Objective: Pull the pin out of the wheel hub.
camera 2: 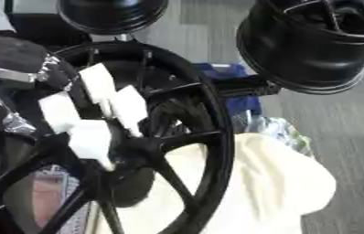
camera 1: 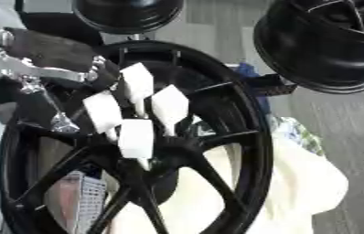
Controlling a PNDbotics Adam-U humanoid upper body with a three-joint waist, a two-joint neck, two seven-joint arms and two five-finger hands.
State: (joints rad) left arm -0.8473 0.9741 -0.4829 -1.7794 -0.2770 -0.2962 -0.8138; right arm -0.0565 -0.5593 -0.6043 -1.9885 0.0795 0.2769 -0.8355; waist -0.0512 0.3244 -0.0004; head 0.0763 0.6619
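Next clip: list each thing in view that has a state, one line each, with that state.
Wheel: lying flat, spokes facing the camera.
Left hand: at the wheel's hub, black fingers with silver tape; what they hold is hidden.
Pins: four with white block heads at the hub, cannot tell if in or out.
Second wheel: upper right, tilted, off the floor.
Cloth: draped, pale, under the wheel.
Right hand: not in view.

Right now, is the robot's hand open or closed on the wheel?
Partly closed. The left hand reaches in with black, silver-taped fingers beside the white pins at the wheel hub. Cannot tell whether they touch a pin.
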